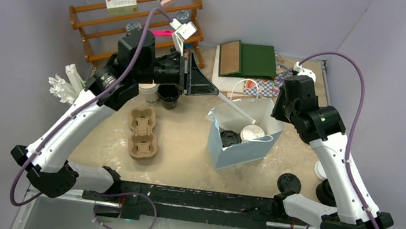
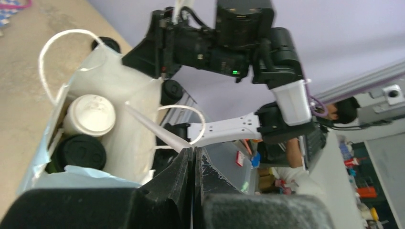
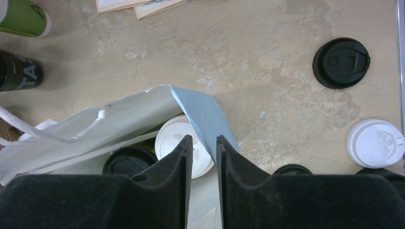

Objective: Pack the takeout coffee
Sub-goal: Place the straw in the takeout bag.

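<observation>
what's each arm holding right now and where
Left gripper pinches a white stick that reaches into the bag. Right gripper straddles its blue corner, jaws apart, not gripping yet.

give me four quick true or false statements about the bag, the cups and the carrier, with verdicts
1. The cup with a round white plastic lid and the cup with a round black plastic lid both sit inside the light blue paper bag. True.
2. The brown moulded-pulp cup carrier holds two cups. False: its wells are empty.
3. The left gripper is shut on a white stick that reaches into the bag. True.
4. The bag lies flat on its side. False: it stands upright with its mouth open.
</observation>
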